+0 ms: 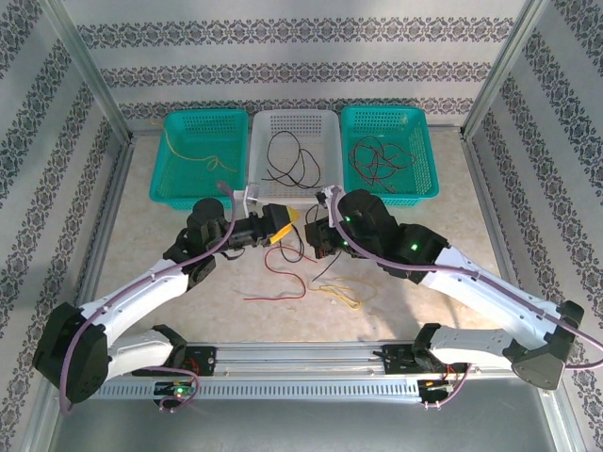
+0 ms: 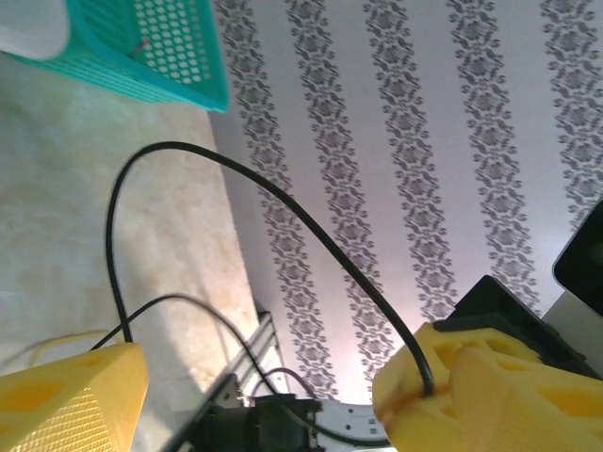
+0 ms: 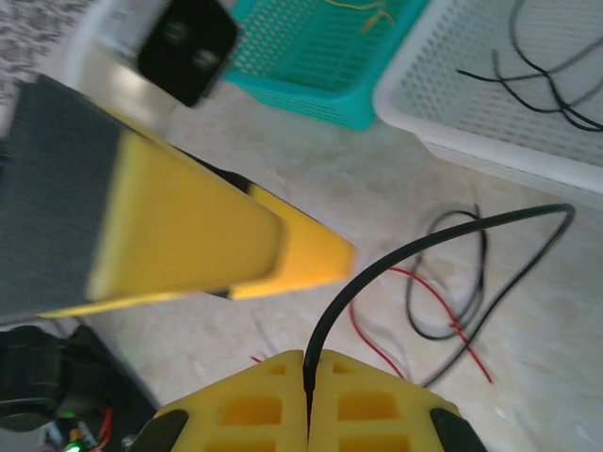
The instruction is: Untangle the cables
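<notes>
**Black cable pinched, left gripper wide**

The right gripper (image 3: pixel 309 365) is clamped on a black cable (image 3: pixel 471 226), held up between the 2 arms in front of the baskets. The left gripper (image 2: pixel 259 381) stands wide, with the black cable in front of it, touching neither finger. The step looks like parting black from the red cable (image 1: pixel 283 273) and yellow cable (image 1: pixel 344 297) lying on the table (image 1: pixel 151 254). Next, the left gripper probably needs to close and draw it clear.

Of the 3 baskets, the left basket (image 1: pixel 162 169) holds yellow cable, the white basket (image 1: pixel 254 160) holds black, and the right basket (image 1: pixel 429 169) holds red.
</notes>
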Robot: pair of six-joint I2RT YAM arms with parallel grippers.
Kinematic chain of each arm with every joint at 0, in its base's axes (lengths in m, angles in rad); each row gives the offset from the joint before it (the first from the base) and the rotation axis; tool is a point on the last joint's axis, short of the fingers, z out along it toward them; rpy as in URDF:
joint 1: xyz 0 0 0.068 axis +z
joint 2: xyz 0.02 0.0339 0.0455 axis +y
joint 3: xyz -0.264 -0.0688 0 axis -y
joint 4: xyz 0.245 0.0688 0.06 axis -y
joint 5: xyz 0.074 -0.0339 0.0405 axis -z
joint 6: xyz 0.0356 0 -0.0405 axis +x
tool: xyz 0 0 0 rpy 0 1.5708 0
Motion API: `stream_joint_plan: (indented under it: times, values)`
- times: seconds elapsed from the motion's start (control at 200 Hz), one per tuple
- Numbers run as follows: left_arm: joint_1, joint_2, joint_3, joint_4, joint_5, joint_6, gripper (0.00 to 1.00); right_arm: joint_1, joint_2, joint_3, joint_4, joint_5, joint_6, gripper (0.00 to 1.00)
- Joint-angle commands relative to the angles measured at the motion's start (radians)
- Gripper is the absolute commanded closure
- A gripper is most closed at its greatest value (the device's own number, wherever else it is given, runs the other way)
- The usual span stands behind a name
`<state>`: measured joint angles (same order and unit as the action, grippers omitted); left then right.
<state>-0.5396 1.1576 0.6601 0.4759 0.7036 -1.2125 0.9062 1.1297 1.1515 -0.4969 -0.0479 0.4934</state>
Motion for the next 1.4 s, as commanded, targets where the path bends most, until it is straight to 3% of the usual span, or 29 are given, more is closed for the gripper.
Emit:
stream_joint_plan:
  times: [0.0,0.19,0.345,0.555,0.76,0.879,1.019,1.069,1.144,1.184,1.264,1.394]
  values:
    - [-0.018,0.017,-0.006,0.192,-0.003,-0.094,0.17,0.010,-0.010,0.001,0.070,-0.096,-0.017,1.00]
    - [-0.019,0.044,0.003,0.233,-0.020,-0.127,0.19,0.015,-0.006,-0.017,0.117,-0.201,-0.018,1.00]
    - [-0.021,0.071,0.001,0.270,-0.010,-0.150,0.28,0.022,0.004,-0.030,0.129,-0.216,-0.011,1.00]
    - [-0.020,0.070,0.015,0.274,-0.003,-0.144,0.64,0.028,0.042,-0.032,0.133,-0.234,-0.007,1.00]
    - [-0.012,-0.009,0.093,0.093,-0.033,0.012,1.00,0.028,0.051,-0.051,0.127,-0.208,0.011,1.00]
    - [-0.010,-0.080,0.123,0.042,-0.083,0.111,1.00,0.025,0.056,-0.073,0.130,-0.175,0.042,1.00]
    - [-0.011,-0.150,0.091,0.203,-0.109,0.140,1.00,0.014,0.077,-0.118,0.189,-0.186,0.112,1.00]
    - [-0.011,-0.158,0.083,0.240,-0.109,0.135,1.00,0.014,0.083,-0.129,0.212,-0.190,0.131,0.91]
    - [-0.011,-0.159,0.085,0.244,-0.102,0.127,1.00,0.014,0.084,-0.143,0.246,-0.190,0.147,0.68]
    - [-0.010,-0.159,0.082,0.242,-0.102,0.124,1.00,0.013,0.082,-0.150,0.263,-0.190,0.152,0.65]
    - [-0.010,-0.159,0.079,0.257,-0.104,0.113,1.00,0.011,0.083,-0.153,0.286,-0.194,0.160,0.66]
    - [-0.010,-0.160,0.083,0.276,-0.105,0.103,1.00,0.011,0.087,-0.155,0.310,-0.204,0.167,0.86]
